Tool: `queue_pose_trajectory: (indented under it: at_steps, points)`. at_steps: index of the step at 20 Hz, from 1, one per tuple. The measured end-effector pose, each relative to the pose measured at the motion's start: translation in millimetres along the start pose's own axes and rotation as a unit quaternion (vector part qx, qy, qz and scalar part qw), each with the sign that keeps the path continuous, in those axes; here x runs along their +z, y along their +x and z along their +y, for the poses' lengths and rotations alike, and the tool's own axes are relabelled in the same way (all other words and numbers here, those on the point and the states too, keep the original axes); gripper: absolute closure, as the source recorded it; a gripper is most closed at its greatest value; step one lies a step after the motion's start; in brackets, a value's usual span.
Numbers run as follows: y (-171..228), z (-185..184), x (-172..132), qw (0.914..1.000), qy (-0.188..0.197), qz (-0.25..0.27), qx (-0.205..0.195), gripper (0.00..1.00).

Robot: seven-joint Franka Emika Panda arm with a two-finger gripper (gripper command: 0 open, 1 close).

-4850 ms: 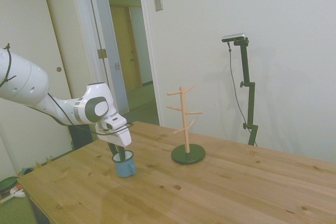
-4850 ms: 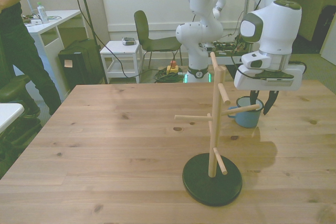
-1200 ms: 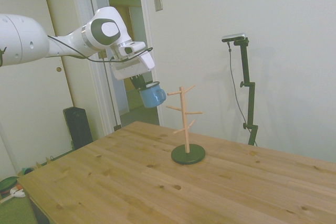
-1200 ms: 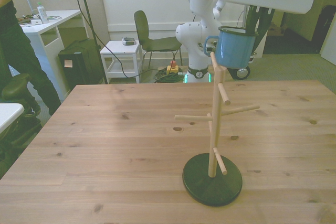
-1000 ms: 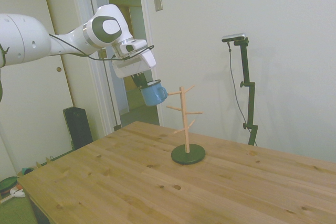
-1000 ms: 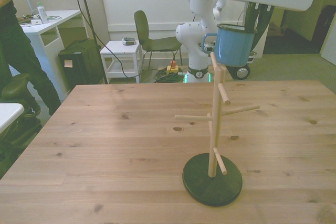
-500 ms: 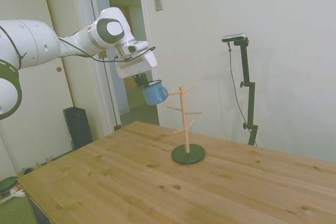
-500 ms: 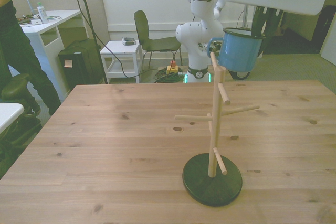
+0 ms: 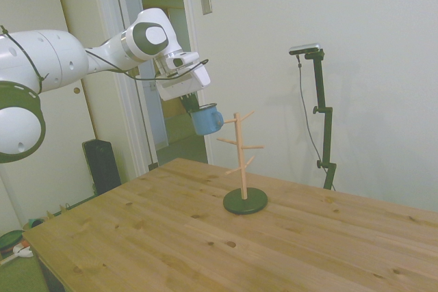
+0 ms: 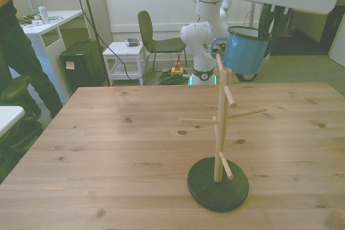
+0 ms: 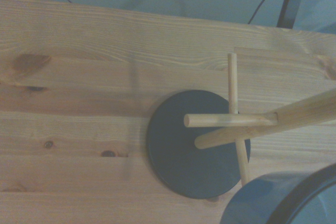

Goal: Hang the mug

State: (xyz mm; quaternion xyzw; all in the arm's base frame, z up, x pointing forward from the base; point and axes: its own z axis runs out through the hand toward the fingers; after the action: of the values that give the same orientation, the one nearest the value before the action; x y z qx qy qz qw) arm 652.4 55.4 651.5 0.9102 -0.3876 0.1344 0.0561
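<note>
Careful: your gripper (image 9: pixel 194 107) is clamped on the mug (image 9: pixel 205 120), handle near the rack's (image 10: pixel 219 133) top peg; misalign & it'll knock the rack over.

Soft, even indoor light — faint shadows on the table (image 9: pixel 205 237) — wrist view slightly blurred.

Gripper (image 10: pixel 268 17) top and wrist-view mug (image 11: pixel 283 200), both cut off at frame edges.
</note>
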Motion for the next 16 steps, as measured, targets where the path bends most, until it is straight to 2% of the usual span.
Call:
queue_pose_trajectory:
  at_steps: [8,15,16]
  points:
    - [7,-7,2,1.0,0.001,0.0,0.004,1.0]
    - [18,-14,17,0.9999,-0.006,-0.005,0.009,1.0]
    - [19,-14,19,0.9999,-0.008,-0.006,0.011,0.0]
